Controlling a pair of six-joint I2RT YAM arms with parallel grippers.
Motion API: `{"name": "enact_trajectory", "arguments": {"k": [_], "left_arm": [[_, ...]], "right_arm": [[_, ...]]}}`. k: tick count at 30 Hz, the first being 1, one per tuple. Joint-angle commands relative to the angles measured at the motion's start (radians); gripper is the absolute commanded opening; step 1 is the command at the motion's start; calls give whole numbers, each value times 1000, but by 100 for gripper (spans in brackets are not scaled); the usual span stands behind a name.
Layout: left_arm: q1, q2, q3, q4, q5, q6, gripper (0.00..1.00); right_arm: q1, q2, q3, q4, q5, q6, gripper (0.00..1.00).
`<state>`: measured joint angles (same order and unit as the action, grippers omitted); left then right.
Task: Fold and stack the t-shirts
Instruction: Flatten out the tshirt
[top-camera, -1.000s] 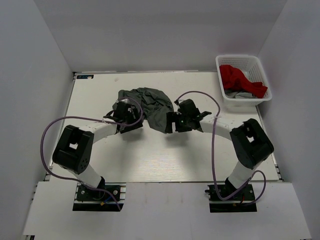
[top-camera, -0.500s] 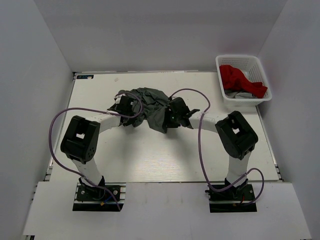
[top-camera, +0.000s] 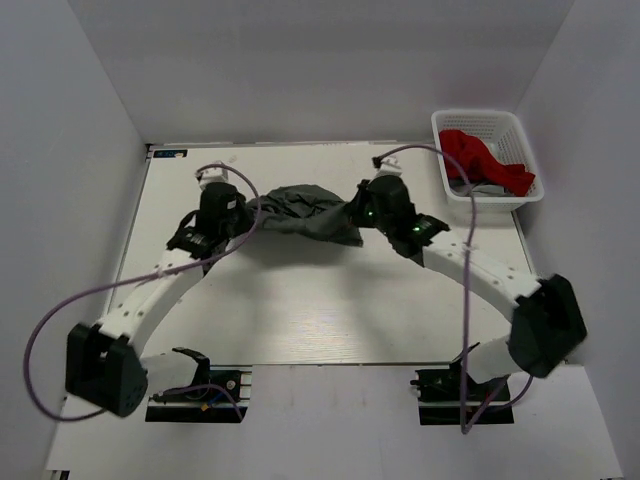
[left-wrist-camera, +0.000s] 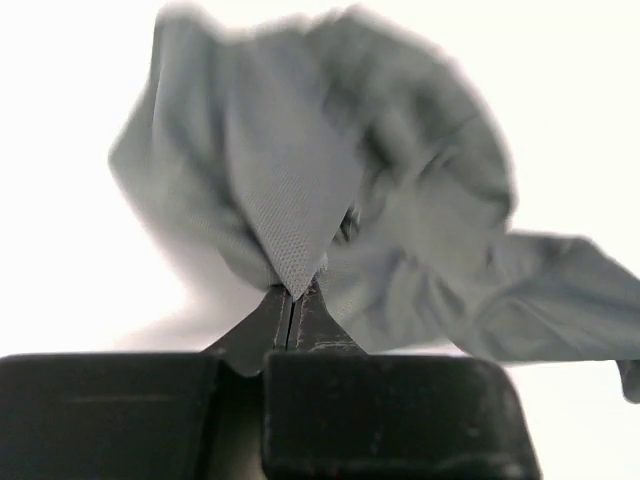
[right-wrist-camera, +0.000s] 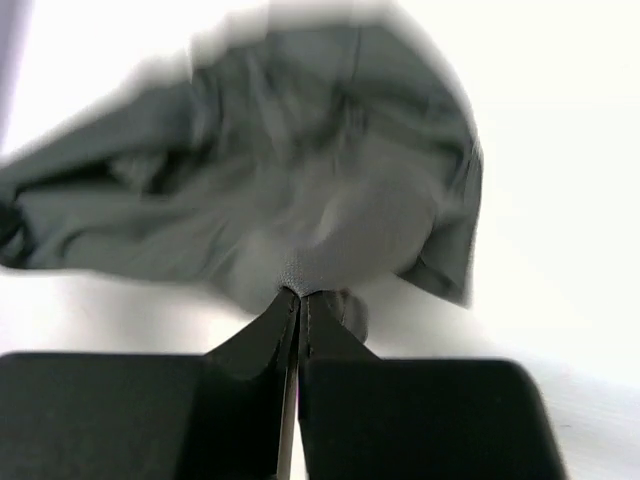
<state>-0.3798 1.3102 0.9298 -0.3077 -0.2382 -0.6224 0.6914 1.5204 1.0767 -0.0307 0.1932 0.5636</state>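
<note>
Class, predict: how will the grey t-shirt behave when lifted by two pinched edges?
Probably floppy: the grey t-shirt sags in folds between the left fingers and right fingers. Likely light, since small pinches seem to hold it.

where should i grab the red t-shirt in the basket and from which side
Pinch a crumpled fold near the middle of the red t-shirt, coming straight down from above: the white basket walls it in on every side, so only the top is open. The right end effector is nearer, but it is shut on the grey t-shirt.
</note>
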Motion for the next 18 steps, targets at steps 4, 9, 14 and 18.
{"name": "enact_trajectory", "arguments": {"k": [4,9,14,18], "left_arm": [[-4,-314,12,-36,-38,62,0],[-4,-518,86,-57,-38,87,0],[-4,-632,159,22,94,133,0],[-4,-641,262,31,343,158,0]], "right_arm": [[-21,-298,-35,-98,336,-54,0],[-24,-503,3,-140,413,-128,0],[-23,-666,45,-127,312,-191,0],[-23,-768,109,-152,174,-235,0]]}}
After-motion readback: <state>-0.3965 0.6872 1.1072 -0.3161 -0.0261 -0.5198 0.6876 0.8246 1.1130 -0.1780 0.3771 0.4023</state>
